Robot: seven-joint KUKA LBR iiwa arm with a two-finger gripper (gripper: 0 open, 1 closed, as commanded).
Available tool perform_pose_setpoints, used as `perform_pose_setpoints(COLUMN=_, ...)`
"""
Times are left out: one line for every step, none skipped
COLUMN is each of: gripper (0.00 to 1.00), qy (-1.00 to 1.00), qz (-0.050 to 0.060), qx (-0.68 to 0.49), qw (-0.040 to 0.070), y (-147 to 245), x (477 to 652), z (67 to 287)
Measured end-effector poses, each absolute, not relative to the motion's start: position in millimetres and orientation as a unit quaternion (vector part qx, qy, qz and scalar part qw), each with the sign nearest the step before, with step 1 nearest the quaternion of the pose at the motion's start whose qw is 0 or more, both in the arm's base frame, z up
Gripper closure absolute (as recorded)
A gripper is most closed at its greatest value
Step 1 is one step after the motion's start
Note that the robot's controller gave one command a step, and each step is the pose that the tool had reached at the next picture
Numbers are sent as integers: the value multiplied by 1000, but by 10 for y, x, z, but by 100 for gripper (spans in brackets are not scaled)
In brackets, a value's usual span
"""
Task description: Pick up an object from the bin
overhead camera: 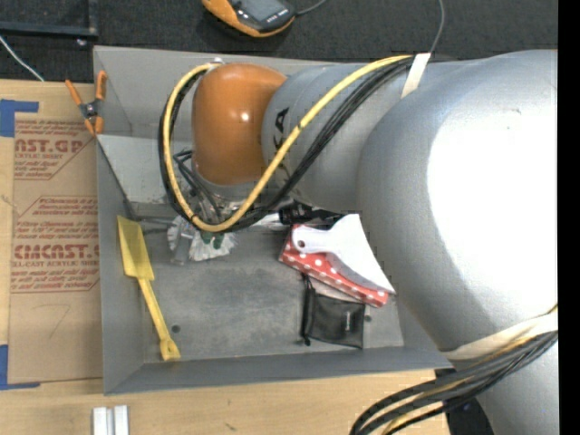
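My gripper (205,214) hangs low over the bin's left middle, largely hidden under the arm's orange cover and cables. Right below it lies a crumpled silvery-white thing with a green patch (205,246), touching or nearly touching the gripper. A long yellow plastic tool with a flat blade (140,275) lies along the bin's left wall, a short way left of the gripper.
A red, white-dotted item with a white part (333,265) lies to the right of the gripper, partly under the arm. A flat black pouch (333,320) rests near the front wall. The arm covers the bin's right and back.
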State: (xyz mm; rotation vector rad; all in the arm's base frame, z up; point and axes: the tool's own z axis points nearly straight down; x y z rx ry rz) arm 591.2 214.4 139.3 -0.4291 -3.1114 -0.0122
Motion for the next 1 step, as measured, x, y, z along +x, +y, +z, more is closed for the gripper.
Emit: perform_pose_setpoints(gripper=100, qy=-991, qz=-5, qx=-136, qw=-1, y=2149, x=5917, z=1498)
